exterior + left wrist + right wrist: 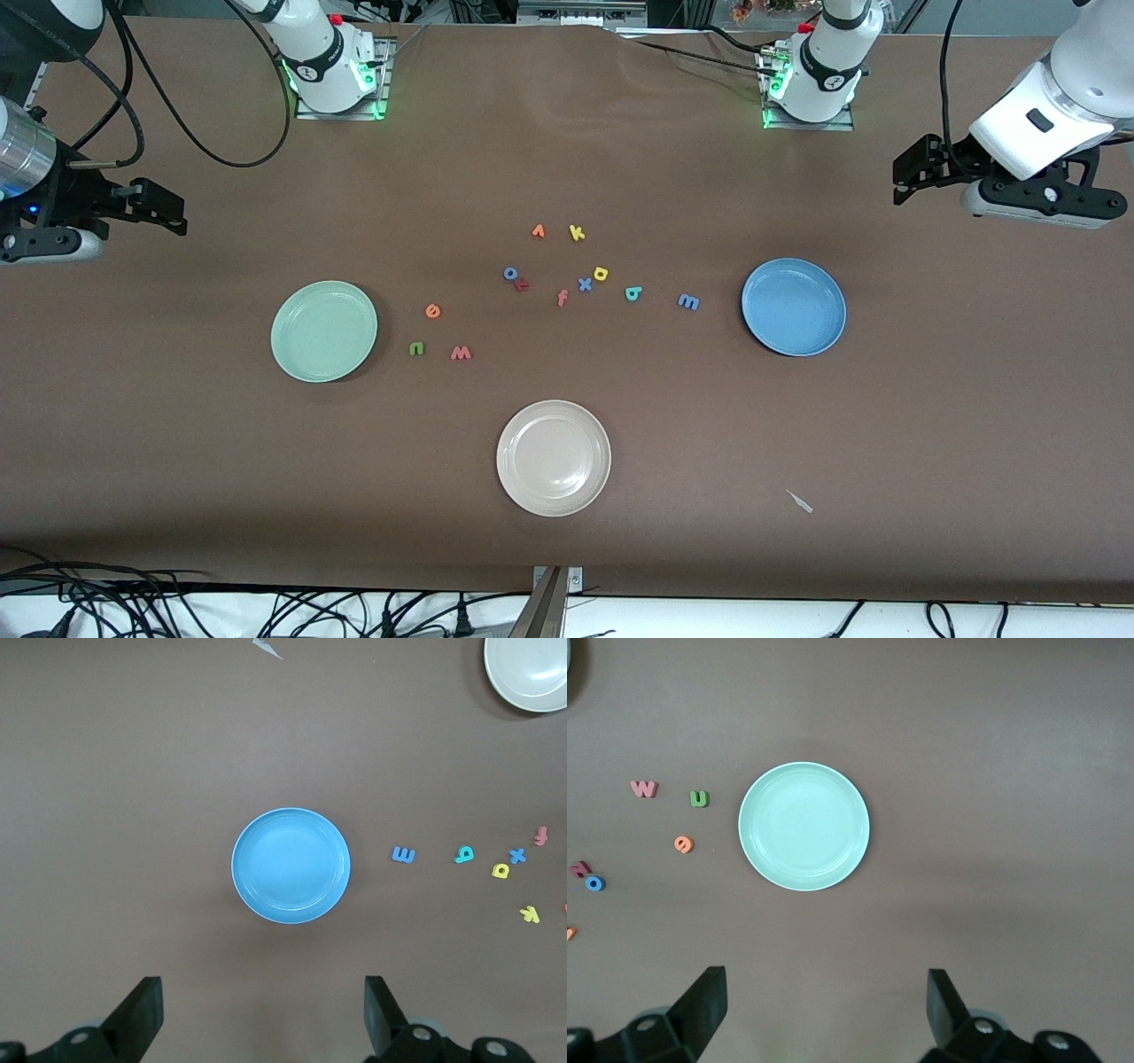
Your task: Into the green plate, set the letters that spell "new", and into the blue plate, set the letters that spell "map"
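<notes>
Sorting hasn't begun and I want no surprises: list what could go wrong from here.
1. The yellow p lies close beside the blue x, so open fingers may nudge or catch the x too.
2. A yellow y and a blue o match wanted colours; a wrong pick is likely.
3. The letters are tiny and flat; the left end effector and right end effector, both open, could slip off them.

Front cam high, faces robots; wrist cams look down on green plate (803, 826), blue plate (291, 865).
</notes>
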